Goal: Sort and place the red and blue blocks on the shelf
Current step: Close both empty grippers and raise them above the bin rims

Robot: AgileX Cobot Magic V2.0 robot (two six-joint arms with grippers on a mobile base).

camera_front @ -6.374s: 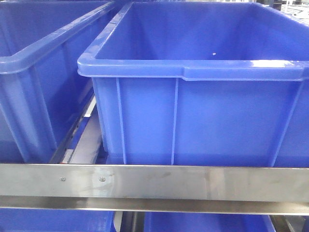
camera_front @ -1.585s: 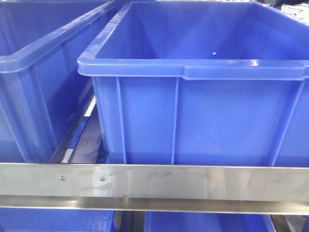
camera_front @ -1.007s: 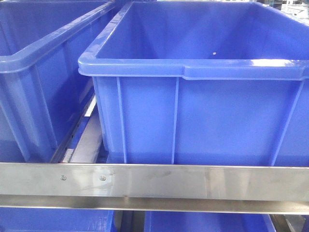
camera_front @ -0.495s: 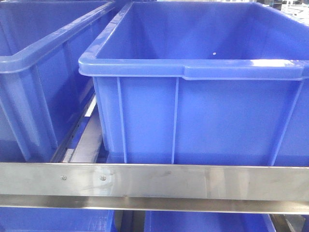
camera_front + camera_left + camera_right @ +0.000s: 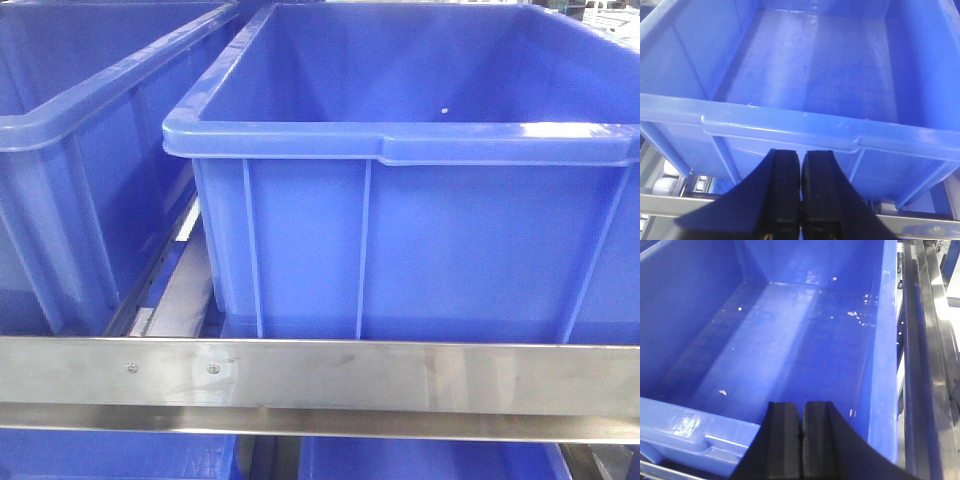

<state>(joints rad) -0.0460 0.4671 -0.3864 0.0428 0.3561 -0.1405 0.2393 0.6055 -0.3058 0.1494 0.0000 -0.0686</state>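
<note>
Neither small red nor blue cube appeared in any view. The shelf's brushed stainless-steel front rail (image 5: 320, 375) ran beneath two large blue plastic bins (image 5: 420, 200). The left gripper (image 5: 800, 200) and right gripper (image 5: 801, 445) hovered above bins, pads pressed together, holding nothing. Judged stage: between placements; next, locating a block elsewhere.
</note>
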